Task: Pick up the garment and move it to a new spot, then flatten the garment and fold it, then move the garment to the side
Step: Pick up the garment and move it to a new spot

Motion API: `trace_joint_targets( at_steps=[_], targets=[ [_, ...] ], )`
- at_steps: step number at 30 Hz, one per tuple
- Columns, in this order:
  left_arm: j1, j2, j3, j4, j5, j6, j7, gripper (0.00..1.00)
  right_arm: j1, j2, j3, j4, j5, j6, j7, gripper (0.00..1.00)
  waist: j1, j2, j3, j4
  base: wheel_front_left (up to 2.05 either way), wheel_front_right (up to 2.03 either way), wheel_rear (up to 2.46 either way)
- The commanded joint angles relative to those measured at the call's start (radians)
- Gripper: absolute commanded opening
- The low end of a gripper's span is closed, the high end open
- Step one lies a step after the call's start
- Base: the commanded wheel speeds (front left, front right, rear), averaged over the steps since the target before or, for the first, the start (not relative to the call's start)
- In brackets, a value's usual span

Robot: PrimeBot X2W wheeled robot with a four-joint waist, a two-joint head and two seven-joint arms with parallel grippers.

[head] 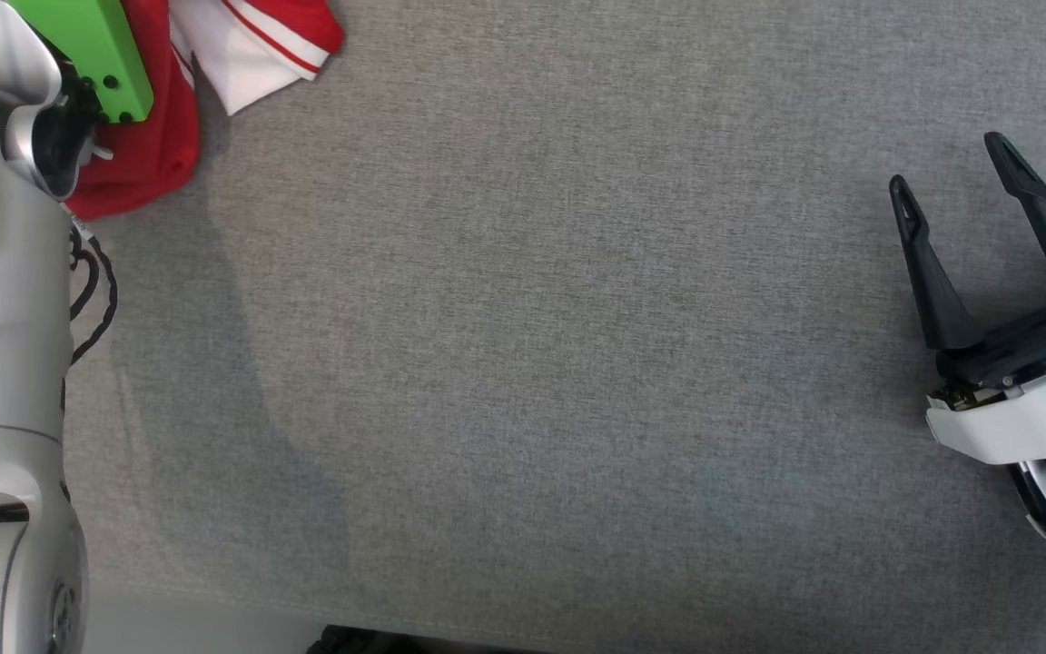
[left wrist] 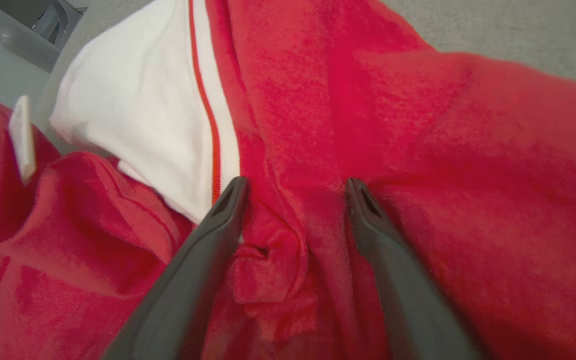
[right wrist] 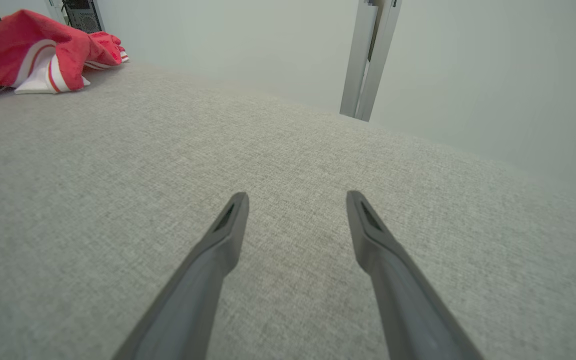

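Observation:
The garment (head: 160, 136) is red with white panels and thin red stripes, bunched in the far left corner of the grey cloth-covered table (head: 559, 363). The left wrist view looks down at a slant on the garment (left wrist: 418, 150): my left gripper (left wrist: 295, 187) is open, fingers spread over a red fold close below them, nothing pinched. In the head view the left arm's pale forearm and green wrist part cover part of the garment. My right gripper (head: 950, 173) stands open over bare table at the right. From the right wrist, the right gripper (right wrist: 297, 200) points across the table, the garment (right wrist: 28, 55) far off.
A black cable (head: 92, 291) hangs along the left forearm. The table's near edge (head: 305, 618) runs along the bottom of the head view. Beyond the far edge stand a pale wall and a metal post (right wrist: 370, 60); a dark box (right wrist: 83, 15) sits behind the garment.

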Motion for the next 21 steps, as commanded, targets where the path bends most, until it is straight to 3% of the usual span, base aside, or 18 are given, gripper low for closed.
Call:
trace_joint_targets(
  at_steps=[1,4,5,6,13,17,21],
  targets=[
    [-0.011,0.014,-0.006,0.023,-0.008,-0.004,0.01,1.0,0.003,0.004,-0.005,0.002,-0.006,-0.001,-0.002,1.0,-0.0003,0.0,0.042,-0.042,0.0,0.0,0.0],
    [0.008,0.013,-0.021,0.075,-0.016,-0.007,0.02,1.0,0.009,0.009,-0.008,0.002,-0.008,-0.001,0.0,1.0,-0.0003,0.0,0.047,-0.047,0.0,0.0,0.0],
    [0.011,0.014,-0.024,0.083,-0.023,-0.006,0.013,0.42,0.009,0.01,-0.009,0.003,-0.007,-0.001,0.0,1.0,-0.0003,0.0,0.047,-0.048,0.0,0.0,0.0],
    [0.01,0.02,-0.029,0.085,-0.026,-0.007,-0.007,0.0,0.008,0.012,-0.01,0.004,-0.007,-0.001,0.0,1.0,-0.0003,0.0,0.048,-0.048,0.0,0.0,0.0],
    [-0.01,0.08,-0.057,0.036,-0.025,-0.007,-0.24,0.0,-0.011,0.034,0.004,0.017,-0.006,-0.001,0.0,1.0,-0.0003,0.0,-0.001,-0.052,0.0,0.0,0.0],
    [-0.012,0.115,-0.097,-0.006,0.026,-0.007,-0.407,0.0,-0.012,0.058,0.014,0.029,-0.002,-0.001,-0.001,1.0,-0.0003,0.0,-0.07,-0.062,0.0,0.0,0.0],
    [-0.001,0.14,-0.12,-0.053,0.054,-0.006,-0.505,0.0,-0.001,0.092,0.027,0.049,0.002,-0.001,-0.001,1.0,-0.0003,0.0,-0.15,-0.083,0.0,0.0,0.0]
  ],
)
